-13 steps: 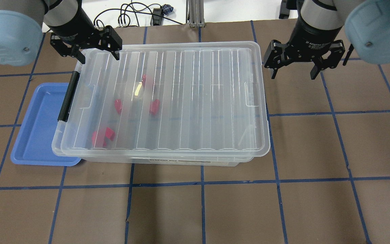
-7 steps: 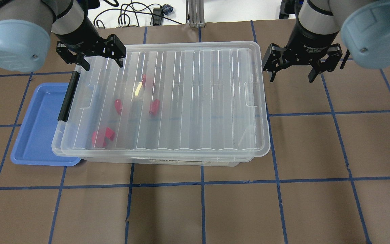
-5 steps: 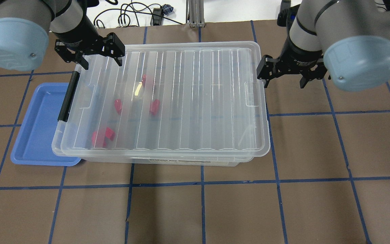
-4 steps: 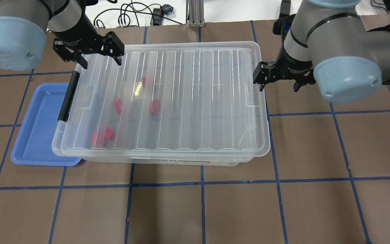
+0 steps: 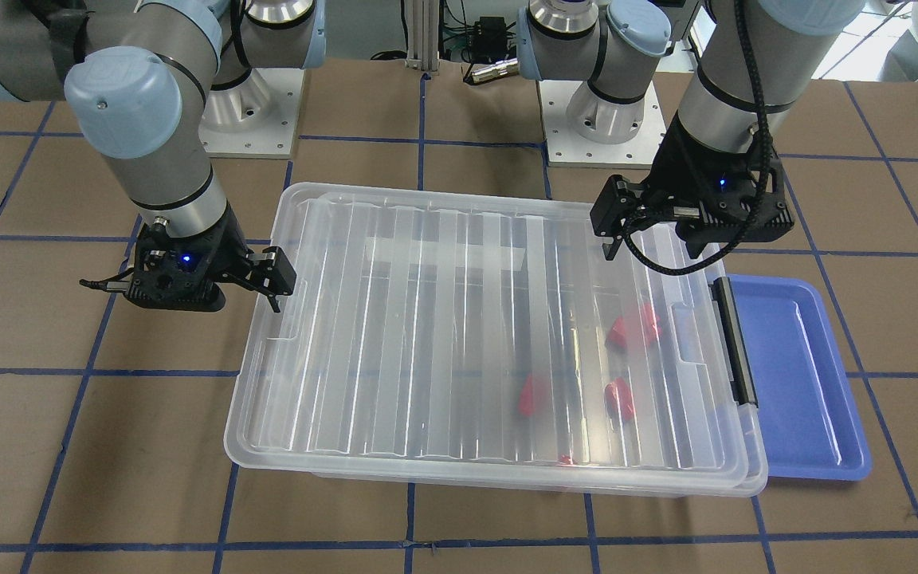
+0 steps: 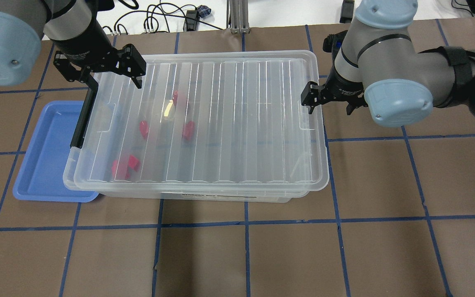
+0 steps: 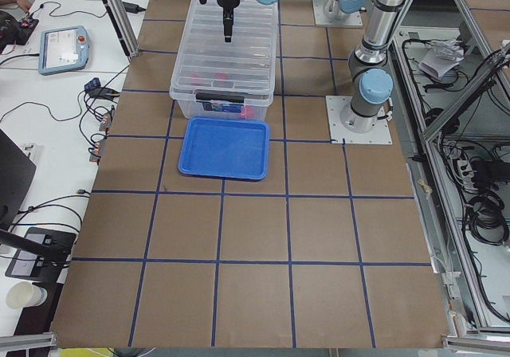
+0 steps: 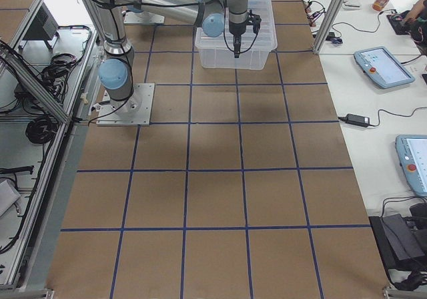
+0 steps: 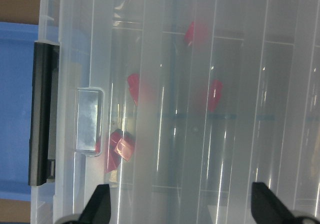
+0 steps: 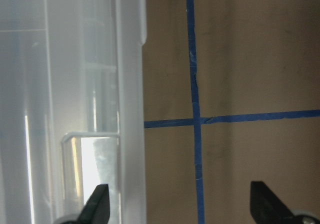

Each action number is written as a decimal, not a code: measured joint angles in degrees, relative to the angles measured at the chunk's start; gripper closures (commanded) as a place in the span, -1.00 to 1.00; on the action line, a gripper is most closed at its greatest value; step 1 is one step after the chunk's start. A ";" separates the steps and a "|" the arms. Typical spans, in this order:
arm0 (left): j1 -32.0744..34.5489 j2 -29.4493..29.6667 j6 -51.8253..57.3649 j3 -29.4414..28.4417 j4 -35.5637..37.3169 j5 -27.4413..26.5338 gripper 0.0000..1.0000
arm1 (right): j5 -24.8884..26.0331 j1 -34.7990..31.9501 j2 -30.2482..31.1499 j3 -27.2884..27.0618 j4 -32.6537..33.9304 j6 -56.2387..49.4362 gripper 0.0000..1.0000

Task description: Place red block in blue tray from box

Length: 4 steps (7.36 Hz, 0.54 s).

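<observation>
— Where's the red block (image 6: 143, 128) they're after?
— Inside the box (image 6: 270, 196), under the lid (image 6: 237, 115), toward the latch end, with a few more like it scattered close by. The lid is on, so nothing in there can be reached yet.
— And the grippers?
— Both empty, fingers spread wide. The left gripper (image 6: 115, 83) hangs over the far corner at the latch end, one finger near the top of the black latch bar (image 6: 81, 119). The right gripper (image 6: 329, 109) is at the opposite end, one finger over the lid's rim, the other out over the table (image 6: 262, 255).
— What worries you?
— That latch, I'd say. If the right side pulls its end up while the bar is holding, the lid would flex. Or the whole box would tip and drag, and the blocks would slide about. A finger catching only the thin rim could also slip off that slick plastic.
— The blue tray (image 6: 39, 156)?
— Empty, on the table right by the latch end. The box's rim overhangs its edge from above, and I can't tell if they touch. A shoved box could ride onto it or push it off. The lid will need somewhere to land too, and not there.
— Anything else about?
— Cables (image 6: 159, 16) past the table's far edge, out of the way.
</observation>
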<state>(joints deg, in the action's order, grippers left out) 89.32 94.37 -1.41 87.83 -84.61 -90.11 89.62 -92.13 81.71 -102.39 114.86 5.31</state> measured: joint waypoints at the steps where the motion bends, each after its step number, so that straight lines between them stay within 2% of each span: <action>1: 0.03 -0.11 0.30 0.27 -0.01 -0.07 -1.00 | 2.32 0.16 -0.45 0.10 0.36 -1.44 -1.00; 4: -0.10 -0.88 1.23 1.25 1.15 -0.17 -1.00 | 7.23 2.64 -2.19 1.73 1.12 -5.36 -1.00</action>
<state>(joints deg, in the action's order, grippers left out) 89.22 93.49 -0.19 89.08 -83.46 -90.28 96.85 -89.49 79.52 -100.66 115.98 -0.05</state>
